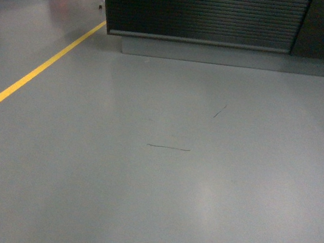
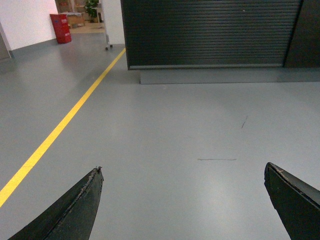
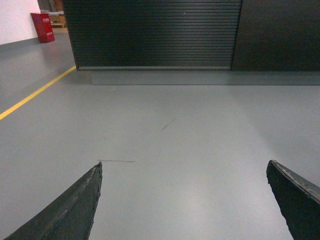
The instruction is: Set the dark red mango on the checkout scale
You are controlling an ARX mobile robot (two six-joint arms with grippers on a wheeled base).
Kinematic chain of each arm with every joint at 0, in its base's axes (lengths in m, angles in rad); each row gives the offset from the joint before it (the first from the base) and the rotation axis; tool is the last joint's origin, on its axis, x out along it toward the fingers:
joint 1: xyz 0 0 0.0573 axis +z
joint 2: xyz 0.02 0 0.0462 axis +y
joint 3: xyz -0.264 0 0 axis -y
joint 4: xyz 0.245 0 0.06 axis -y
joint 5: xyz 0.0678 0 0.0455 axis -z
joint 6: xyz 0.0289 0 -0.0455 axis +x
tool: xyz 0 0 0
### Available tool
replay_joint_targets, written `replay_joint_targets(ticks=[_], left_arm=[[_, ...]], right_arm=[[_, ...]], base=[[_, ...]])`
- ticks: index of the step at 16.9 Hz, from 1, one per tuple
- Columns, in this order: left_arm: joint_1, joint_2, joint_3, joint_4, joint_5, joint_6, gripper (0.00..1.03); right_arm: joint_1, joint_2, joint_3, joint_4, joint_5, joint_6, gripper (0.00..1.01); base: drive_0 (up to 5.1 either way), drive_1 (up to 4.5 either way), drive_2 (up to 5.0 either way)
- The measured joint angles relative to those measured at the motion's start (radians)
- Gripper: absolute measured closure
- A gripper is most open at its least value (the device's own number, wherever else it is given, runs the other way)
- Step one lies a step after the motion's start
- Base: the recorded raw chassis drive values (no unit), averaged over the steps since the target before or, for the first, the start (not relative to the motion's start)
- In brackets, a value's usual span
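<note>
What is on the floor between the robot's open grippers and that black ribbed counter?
Only bare grey floor with two thin dark scuff marks, seen in all three views, before the checkout. The yellow line runs off to the left.

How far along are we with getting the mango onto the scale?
Nothing looks done yet. Both claws, left and right, are open and empty, with only grey floor between their fingers. No mango or scale shows in any view. The ribbed black checkout front stands ahead across the floor. Still left: find the mango, pick it up, set it on the scale.
</note>
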Motion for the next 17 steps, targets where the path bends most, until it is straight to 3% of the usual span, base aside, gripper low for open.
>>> replay_joint_targets(ticks=[17], left_arm=[[0.000, 0.000, 0.000, 0.000, 0.000, 0.000, 0.05]], right_arm=[[0.000, 0.000, 0.000, 0.000, 0.000, 0.000, 0.03]], base=[[0.0, 0.00, 0.0]])
